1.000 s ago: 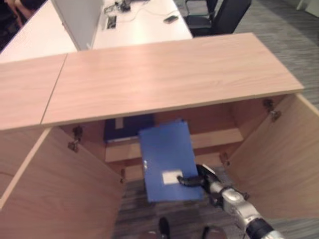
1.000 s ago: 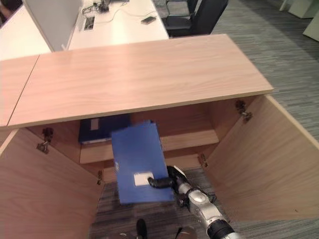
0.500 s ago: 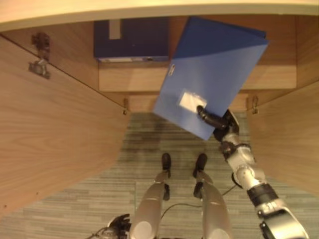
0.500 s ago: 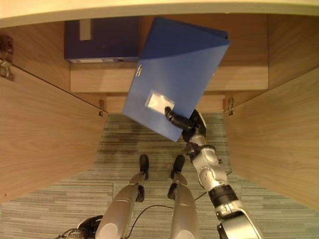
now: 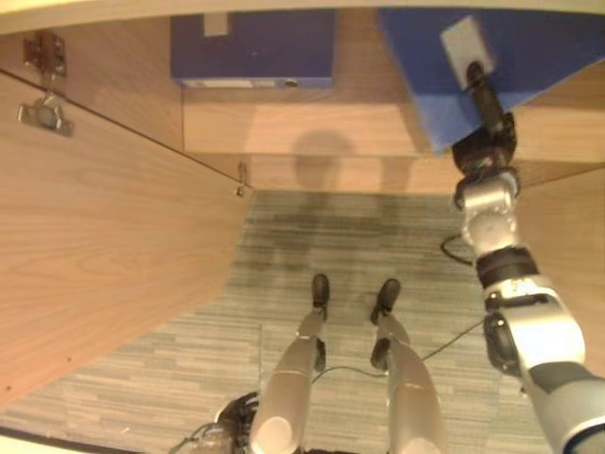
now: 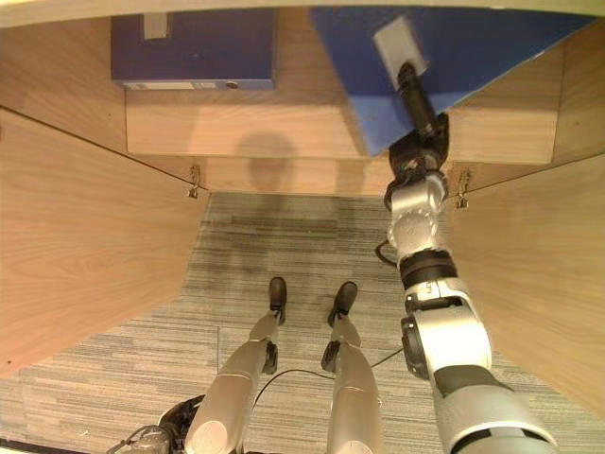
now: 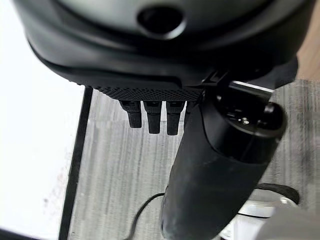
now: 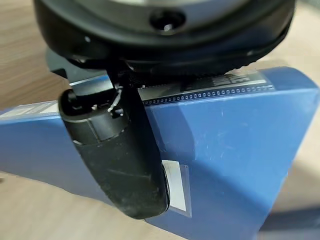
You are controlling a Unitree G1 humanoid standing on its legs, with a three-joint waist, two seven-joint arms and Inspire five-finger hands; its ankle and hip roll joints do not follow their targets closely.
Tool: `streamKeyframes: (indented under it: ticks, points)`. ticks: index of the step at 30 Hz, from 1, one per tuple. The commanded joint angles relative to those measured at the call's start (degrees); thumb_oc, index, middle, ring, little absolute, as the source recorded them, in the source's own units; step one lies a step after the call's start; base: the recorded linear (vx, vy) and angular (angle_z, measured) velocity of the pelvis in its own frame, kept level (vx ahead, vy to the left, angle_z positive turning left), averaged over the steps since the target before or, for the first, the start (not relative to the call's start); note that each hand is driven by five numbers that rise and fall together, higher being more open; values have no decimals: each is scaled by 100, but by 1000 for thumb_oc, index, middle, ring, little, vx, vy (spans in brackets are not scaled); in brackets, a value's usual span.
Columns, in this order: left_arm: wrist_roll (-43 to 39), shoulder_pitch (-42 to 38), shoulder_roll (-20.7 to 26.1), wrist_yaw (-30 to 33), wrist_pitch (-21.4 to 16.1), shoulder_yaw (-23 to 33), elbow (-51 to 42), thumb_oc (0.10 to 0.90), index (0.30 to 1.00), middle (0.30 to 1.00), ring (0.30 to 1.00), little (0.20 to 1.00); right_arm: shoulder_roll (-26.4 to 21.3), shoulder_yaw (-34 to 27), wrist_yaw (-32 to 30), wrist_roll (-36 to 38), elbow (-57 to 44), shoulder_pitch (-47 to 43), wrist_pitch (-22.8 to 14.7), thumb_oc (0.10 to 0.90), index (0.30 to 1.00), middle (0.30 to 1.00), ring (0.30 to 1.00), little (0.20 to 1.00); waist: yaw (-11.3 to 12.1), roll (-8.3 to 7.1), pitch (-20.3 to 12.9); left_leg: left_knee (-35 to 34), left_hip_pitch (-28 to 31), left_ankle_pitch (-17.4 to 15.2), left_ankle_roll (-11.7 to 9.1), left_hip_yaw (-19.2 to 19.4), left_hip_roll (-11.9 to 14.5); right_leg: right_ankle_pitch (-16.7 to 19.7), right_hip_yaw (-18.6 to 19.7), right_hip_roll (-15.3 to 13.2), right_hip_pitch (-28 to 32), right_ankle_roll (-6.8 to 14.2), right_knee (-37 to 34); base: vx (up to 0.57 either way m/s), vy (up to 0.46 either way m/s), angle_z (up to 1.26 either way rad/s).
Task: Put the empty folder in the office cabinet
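The blue folder [image 6: 473, 57] is seen at the upper right of the right eye view, inside the open office cabinet [image 6: 246, 128], above the wooden shelf. It is pinched by the right hand [image 6: 416, 113], whose thumb is laid across the folder's face beside a pale label [image 6: 398, 40]. In the right wrist view the thumb [image 8: 120, 165] is pressed on the blue cover, next to the label [image 8: 176, 192], with the hand clamped on the folder's edge. A darker blue binder [image 5: 253, 47] is lain flat on the shelf at the upper left of the frame, well apart from the held folder. The cabinet doors [image 5: 104, 236] are swung open at both sides. Grey striped carpet [image 5: 331, 236] is seen below. The left hand [image 7: 150, 117] is seen over the carpet, fingers open, nothing held.
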Motion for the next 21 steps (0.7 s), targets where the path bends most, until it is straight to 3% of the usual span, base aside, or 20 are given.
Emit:
streamKeyframes:
  ticks: [1,11,12,13,18,21]
  points:
    - [-274,491,484,166,112,-438,224,800,900,900,900,900,-566,67,220,513,189,-1179,-709,400,300,300,300,300,125,-16,-598,55,311,-724,-263,-262,-93,-578,384,40,208,448,-62,89,-46,3]
    - [-426,700,678,28,117,-862,-4,800,900,900,900,900,-1000,212,199,954,1812,-2031,-131,400,300,300,300,300,426,221,-773,-180,490,-633,-287,-404,-94,-735,307,100,290,419,-45,42,-33,9]
    - [-434,746,691,13,121,-911,-44,800,900,900,900,900,-1016,211,213,987,1884,-2055,-97,524,486,486,486,486,461,252,-795,-208,512,-619,-291,-419,-99,-744,297,108,299,416,-46,32,-21,7]
    - [-428,762,704,9,117,-945,-77,800,900,900,900,900,-1008,204,197,1022,1950,-2065,-77,800,900,900,900,900,485,279,-804,-227,526,-606,-297,-427,-98,-764,287,113,309,415,-47,31,-15,10]
    - [-365,903,773,-78,136,-1028,-170,800,900,900,900,900,-845,219,335,1198,1886,-1967,-4,800,900,900,900,900,613,391,-858,-308,612,-552,-319,-488,-101,-827,238,115,379,395,-38,19,-20,8]
    - [-292,929,836,-141,141,-1063,-170,800,900,900,900,900,-741,536,425,936,1948,-1904,279,800,900,900,900,900,662,404,-868,-344,641,-519,-344,-489,-91,-833,223,124,390,388,-42,0,0,0]
